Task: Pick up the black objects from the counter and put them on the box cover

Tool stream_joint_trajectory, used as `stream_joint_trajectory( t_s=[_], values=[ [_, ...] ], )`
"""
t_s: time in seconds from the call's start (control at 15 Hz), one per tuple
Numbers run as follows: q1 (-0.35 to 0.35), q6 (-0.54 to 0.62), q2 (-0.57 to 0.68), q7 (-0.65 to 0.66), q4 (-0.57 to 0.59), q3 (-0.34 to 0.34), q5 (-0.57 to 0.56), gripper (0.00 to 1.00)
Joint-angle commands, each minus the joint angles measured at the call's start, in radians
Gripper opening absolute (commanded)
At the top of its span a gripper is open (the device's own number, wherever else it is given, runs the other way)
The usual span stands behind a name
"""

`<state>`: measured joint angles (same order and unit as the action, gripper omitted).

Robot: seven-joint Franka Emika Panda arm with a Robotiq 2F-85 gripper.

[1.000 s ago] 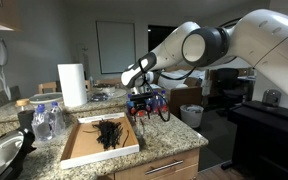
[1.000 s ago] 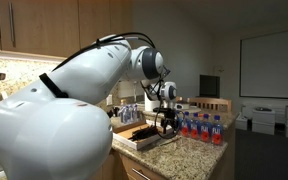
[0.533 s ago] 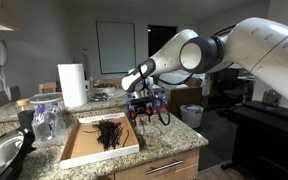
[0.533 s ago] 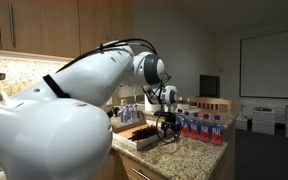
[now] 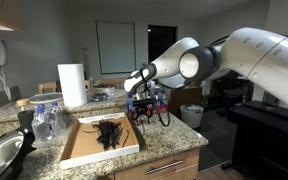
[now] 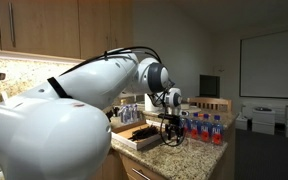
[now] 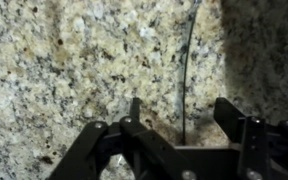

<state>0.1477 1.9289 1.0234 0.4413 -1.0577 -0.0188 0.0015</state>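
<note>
Wrist view has my gripper [image 7: 181,118] spread wide and holding nothing. One thin black strand [image 7: 187,70] lies on the counter [image 7: 64,60] between its fingers. Over the last second the elbow and forearm have sunk lower in both exterior views. The gripper has barely shifted in an exterior view [image 5: 147,112], staying low over the granite just beside the box cover [image 5: 82,148]. A clump of black objects [image 5: 108,132] already sits inside the box cover. I read the arm's descent as re-posing to line up on this leftover piece. The jaws straddle it, so closing on it looks like my next step.
</note>
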Motion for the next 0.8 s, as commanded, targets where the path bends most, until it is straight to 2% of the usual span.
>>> stream_joint_trajectory(
  t_s=[0.0, 0.4, 0.67, 0.73],
  values=[
    [-0.015, 0.008, 0.04, -0.06, 0.059, 0.025, 0.034, 0.47],
    [-0.012, 0.027, 0.063, -0.102, 0.1, 0.037, 0.032, 0.08],
    [-0.014, 0.022, 0.082, -0.11, 0.125, 0.044, 0.034, 0.0],
    [-0.015, 0.021, 0.087, -0.112, 0.131, 0.046, 0.036, 0.02]
  ],
)
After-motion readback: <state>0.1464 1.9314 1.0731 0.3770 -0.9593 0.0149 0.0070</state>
